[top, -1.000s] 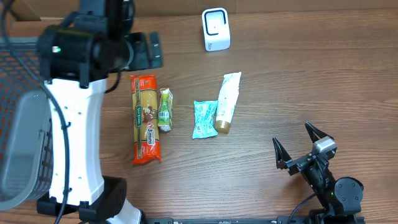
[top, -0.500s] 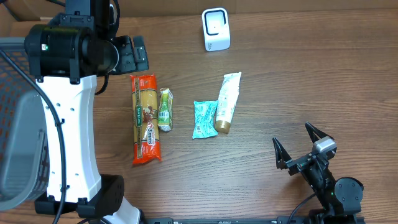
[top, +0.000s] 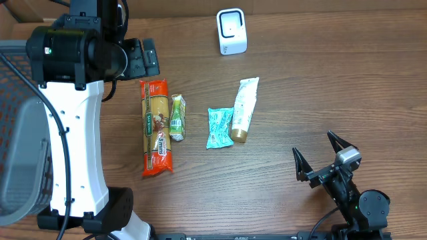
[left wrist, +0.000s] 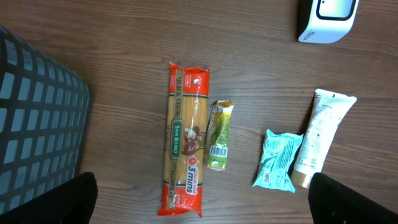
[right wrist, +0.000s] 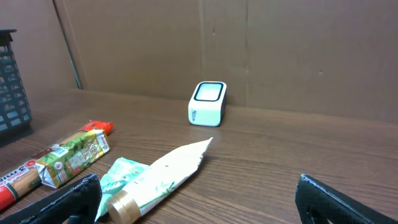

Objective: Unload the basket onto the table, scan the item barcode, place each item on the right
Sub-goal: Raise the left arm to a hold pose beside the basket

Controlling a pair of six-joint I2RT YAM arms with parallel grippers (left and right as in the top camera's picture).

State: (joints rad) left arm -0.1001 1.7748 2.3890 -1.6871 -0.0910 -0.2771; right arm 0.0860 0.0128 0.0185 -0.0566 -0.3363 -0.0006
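Four items lie in a row on the wooden table: an orange spaghetti pack (top: pixel 155 127) (left wrist: pixel 186 146), a small green packet (top: pixel 177 117) (left wrist: pixel 219 135) with a barcode facing up, a teal packet (top: pixel 219 127) (left wrist: pixel 278 159), and a white tube with a gold cap (top: pixel 243 109) (right wrist: pixel 163 175). The white scanner (top: pixel 231 31) (left wrist: pixel 326 18) (right wrist: pixel 206 103) stands at the far edge. My left gripper (top: pixel 143 59) (left wrist: pixel 200 180) hovers high above the spaghetti pack, open and empty. My right gripper (top: pixel 311 143) (right wrist: pixel 198 183) rests low at the front right, open and empty, facing the tube.
A dark mesh basket (top: pixel 20 133) (left wrist: pixel 37 112) (right wrist: pixel 9 93) stands at the table's left side. The left arm's white body (top: pixel 73 147) rises over the left part of the table. A brown cardboard wall (right wrist: pixel 280 50) runs behind the scanner.
The left arm swung a little to the left a second ago and has since held still. The right arm and all items have not moved.
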